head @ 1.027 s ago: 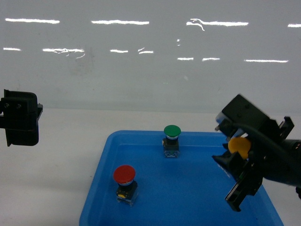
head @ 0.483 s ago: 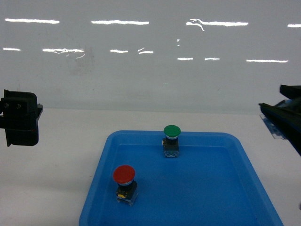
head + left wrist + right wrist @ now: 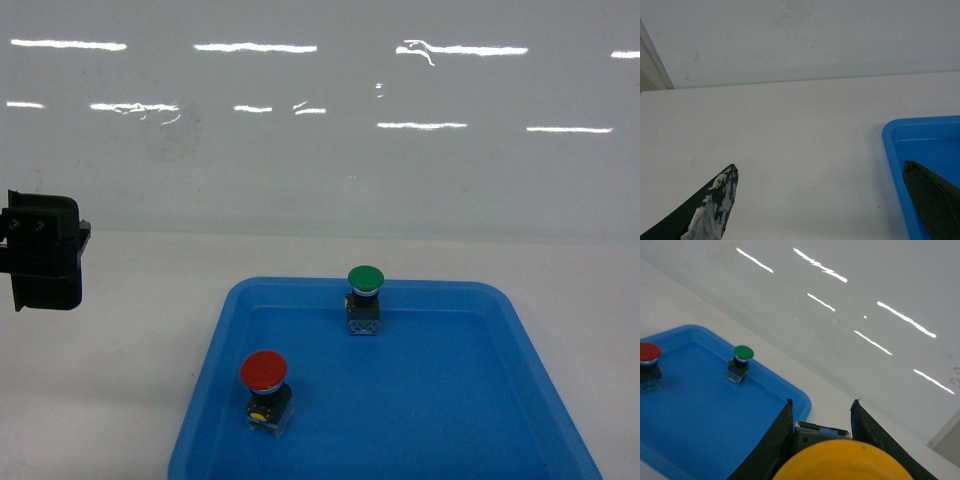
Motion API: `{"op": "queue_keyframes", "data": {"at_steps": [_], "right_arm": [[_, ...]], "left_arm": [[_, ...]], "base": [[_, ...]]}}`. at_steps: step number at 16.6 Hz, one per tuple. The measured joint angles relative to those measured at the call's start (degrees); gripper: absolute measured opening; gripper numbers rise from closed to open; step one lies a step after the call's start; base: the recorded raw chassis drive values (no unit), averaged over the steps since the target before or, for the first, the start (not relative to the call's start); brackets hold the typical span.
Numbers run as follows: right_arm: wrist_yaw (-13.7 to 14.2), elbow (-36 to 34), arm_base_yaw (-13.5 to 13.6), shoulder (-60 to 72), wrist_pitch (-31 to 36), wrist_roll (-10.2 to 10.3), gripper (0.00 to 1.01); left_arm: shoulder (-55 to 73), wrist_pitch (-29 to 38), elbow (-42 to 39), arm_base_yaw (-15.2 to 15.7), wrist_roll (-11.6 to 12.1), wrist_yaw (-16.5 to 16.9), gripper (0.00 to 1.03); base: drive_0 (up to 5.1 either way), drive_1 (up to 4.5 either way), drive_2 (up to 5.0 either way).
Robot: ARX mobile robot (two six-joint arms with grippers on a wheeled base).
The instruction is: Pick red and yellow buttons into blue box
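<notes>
The red button (image 3: 264, 371) stands upright in the front left of a shallow blue tray (image 3: 440, 420); it also shows at the left edge of the right wrist view, red button (image 3: 648, 353). My right gripper (image 3: 822, 402) is shut on the yellow button (image 3: 842, 462), its fingers on the switch block's sides, hovering past the tray's right corner. It is outside the head view. My left gripper (image 3: 819, 166) is open and holds nothing, over bare table left of the tray. The blue box is out of view.
A green-capped button (image 3: 366, 280) stands at the back of the tray, also seen as green button (image 3: 743, 353). The left arm's black body (image 3: 42, 252) hangs at the left edge. A white table (image 3: 790, 125) meets a glossy wall behind.
My right gripper, carrying the yellow button, has swung right from over the tray and left the head view. The left arm and the buttons in the tray have not moved.
</notes>
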Motion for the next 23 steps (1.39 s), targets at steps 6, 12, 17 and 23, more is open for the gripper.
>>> {"op": "queue_keyframes", "data": {"at_steps": [6, 12, 17, 23], "right_arm": [[-3.02, 1.46, -3.87, 6.03, 3.58, -1.55, 0.29], [-6.99, -0.22, -8.61, -8.07, -7.85, -2.89, 0.29], [2.73, -1.73, 0.57, -40.35, -38.21, -3.89, 0.29], [22.77, -2.40, 15.02, -35.47, -29.35, -3.72, 0.29]], "left_arm": [[-0.04, 0.02, 0.00, -0.02, 0.00, 0.00, 0.98], [-0.04, 0.02, 0.00, 0.00, 0.00, -0.02, 0.98], [-0.04, 0.00, 0.00, 0.00, 0.00, -0.02, 0.98], [-0.04, 0.00, 0.00, -0.04, 0.00, 0.04, 0.98]], "base": [[0.0, 0.00, 0.0], [0.0, 0.00, 0.0], [0.0, 0.00, 0.0], [0.0, 0.00, 0.0]]}}
